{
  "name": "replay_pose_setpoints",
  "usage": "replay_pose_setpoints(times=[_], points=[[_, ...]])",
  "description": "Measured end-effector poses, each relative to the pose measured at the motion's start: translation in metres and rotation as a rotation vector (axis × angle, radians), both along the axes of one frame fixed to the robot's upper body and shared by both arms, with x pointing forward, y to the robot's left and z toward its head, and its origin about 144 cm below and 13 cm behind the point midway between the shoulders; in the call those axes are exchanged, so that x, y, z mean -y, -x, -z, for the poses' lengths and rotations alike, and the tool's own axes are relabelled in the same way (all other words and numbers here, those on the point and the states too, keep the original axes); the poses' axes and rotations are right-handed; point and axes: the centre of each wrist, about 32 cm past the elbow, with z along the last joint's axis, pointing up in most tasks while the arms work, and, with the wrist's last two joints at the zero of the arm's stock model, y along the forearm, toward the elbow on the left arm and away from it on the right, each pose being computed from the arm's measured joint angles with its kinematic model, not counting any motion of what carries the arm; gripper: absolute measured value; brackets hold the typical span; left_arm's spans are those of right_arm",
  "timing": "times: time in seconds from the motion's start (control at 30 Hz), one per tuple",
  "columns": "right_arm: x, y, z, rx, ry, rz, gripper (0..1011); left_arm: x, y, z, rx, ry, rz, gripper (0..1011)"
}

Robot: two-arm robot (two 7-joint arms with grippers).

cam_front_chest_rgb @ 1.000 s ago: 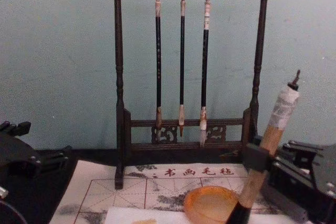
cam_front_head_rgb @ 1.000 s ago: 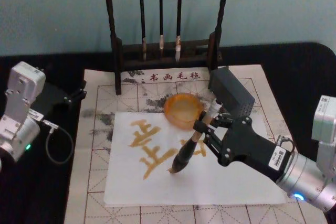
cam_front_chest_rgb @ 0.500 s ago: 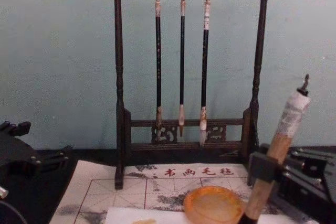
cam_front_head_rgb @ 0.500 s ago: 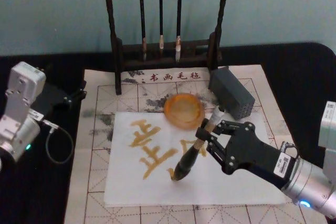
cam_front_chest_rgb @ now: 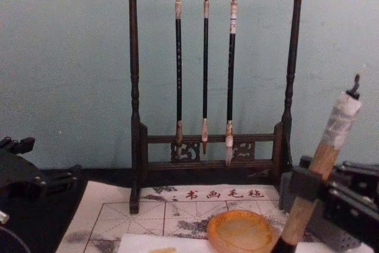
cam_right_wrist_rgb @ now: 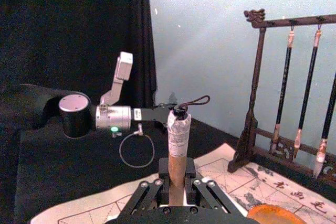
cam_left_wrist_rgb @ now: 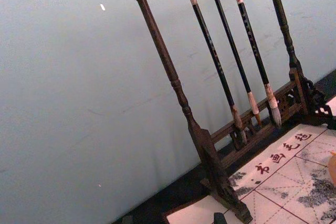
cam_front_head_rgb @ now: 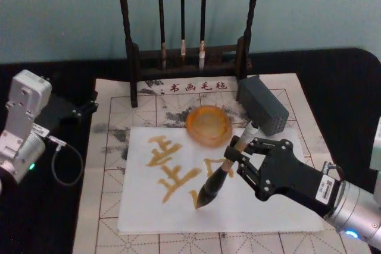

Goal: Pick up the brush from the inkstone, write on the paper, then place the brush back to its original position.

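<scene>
The right gripper (cam_front_head_rgb: 234, 160) reaches in from 4 o'clock, its jaws clamped on the tan handle of the brush (cam_front_head_rgb: 212, 182). The brush leans with its cap toward 1 o'clock and its dark tip down on the paper (cam_front_head_rgb: 262, 209), beside amber strokes. The inkstone (cam_front_head_rgb: 208, 125) sits at the paper's 12 o'clock edge, on the gridded mat (cam_front_head_rgb: 102, 206). The left gripper (cam_front_head_rgb: 82, 110) hovers at 9 o'clock above the black bench (cam_front_head_rgb: 336, 87).

black screw-studded right tool (cam_front_head_rgb: 233, 162), silver left arm (cam_front_head_rgb: 24, 129) with green light, looped grey cable (cam_front_head_rgb: 64, 165)
</scene>
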Motion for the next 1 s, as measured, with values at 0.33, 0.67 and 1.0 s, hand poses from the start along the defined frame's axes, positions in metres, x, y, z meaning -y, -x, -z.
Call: replay_pose_setpoints(times=[0.33,0.67,1.0], points=[[0.000,-0.005,-0.005,0.026,-0.030,0.020,183,0.000,0.000,0.000,0.000,0.000,0.000,1001],[-0.002,-0.021,-0.012,0.018,-0.094,0.094,183,0.000,0.000,0.000,0.000,0.000,0.000,1001],[-0.007,-0.045,-0.021,-0.058,-0.190,0.204,183,0.000,0.000,0.000,0.000,0.000,0.000,1001]])
